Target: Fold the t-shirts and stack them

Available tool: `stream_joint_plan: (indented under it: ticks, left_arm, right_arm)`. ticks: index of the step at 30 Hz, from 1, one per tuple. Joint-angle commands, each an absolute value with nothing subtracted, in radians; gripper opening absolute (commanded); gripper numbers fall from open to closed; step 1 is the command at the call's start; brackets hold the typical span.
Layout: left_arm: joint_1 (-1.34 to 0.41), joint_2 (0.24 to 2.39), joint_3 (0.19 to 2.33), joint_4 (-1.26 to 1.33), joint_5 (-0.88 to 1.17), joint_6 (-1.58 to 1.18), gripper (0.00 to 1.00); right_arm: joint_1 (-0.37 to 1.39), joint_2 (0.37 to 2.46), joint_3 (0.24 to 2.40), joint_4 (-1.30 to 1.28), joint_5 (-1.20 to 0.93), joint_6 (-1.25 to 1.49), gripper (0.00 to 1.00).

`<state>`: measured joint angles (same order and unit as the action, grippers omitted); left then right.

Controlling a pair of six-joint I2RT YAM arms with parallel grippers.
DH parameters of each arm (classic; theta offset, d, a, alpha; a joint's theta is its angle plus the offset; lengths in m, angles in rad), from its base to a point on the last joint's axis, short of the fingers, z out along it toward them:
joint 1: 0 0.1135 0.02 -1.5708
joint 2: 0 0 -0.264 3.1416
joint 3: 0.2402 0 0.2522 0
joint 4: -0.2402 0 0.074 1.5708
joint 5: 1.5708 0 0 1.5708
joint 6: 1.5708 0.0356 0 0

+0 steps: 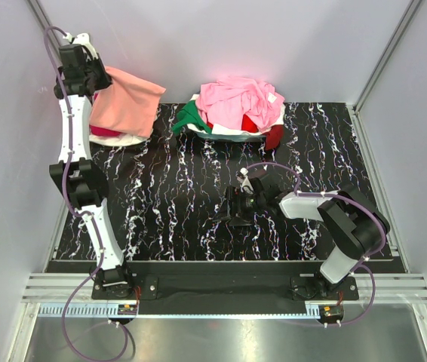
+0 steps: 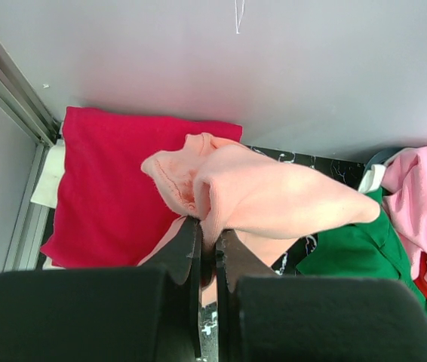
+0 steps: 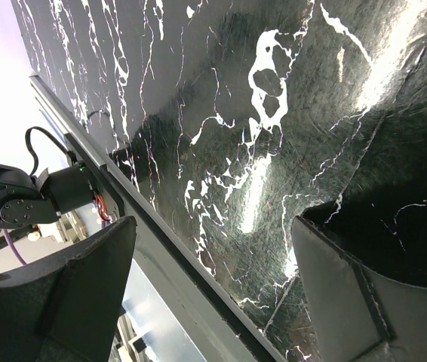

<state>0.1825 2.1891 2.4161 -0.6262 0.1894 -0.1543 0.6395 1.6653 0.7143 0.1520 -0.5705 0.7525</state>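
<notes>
**While the salmon one hung over the stack, most of the pile sat unfolded**

As far as we could tell from this one moment, we were maybe a third of the way in. The left gripper had its jaws pinched tight on a bunched edge of the salmon-orange shirt, holding it up in the air at the far left corner of the mat. The cloth drooped down and to the right from the pinch. Whether it counted as properly folded we honestly couldn't say; from the top it looked like a flat-ish panel, but up close it was pretty lumpy.

Right under it sat the stack so far: a crimson-magenta shirt, folded into a neat rectangle, lying on top of what looked like a white shirt peeking out at the edge. So two done, and the third was, we figured, about to land on them.

What was left was a heap at the far middle of the mat: a light pink shirt crumpled on top, a green shirt spilling out left, and a red shirt tucked underneath. None of that looked folded.

The right gripper hung low over bare mat near the middle, jaws spread wide and holding nothing, well apart from any cloth.
</notes>
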Motion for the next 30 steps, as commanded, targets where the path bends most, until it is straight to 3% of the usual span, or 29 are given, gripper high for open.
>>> stream_joint_plan:
  ticks: [1,17,26,30]
  left_arm:
    - [0.190,2.083,2.476,-0.523,0.213,-0.158,0.00]
    - [0.184,1.990,2.411,-0.517,0.236,-0.187,0.00]
    - [0.187,2.051,2.387,-0.503,0.250,-0.193,0.00]
    - [0.189,2.141,2.479,-0.522,0.232,-0.195,0.00]
  right_arm:
    - [0.641,1.666,0.749,0.164,-0.589,0.736,0.91]
    - [0.640,1.663,0.741,0.172,-0.592,0.738,0.91]
    - [0.637,1.664,0.741,0.175,-0.595,0.739,0.91]
    - [0.635,1.670,0.744,0.173,-0.600,0.738,0.91]
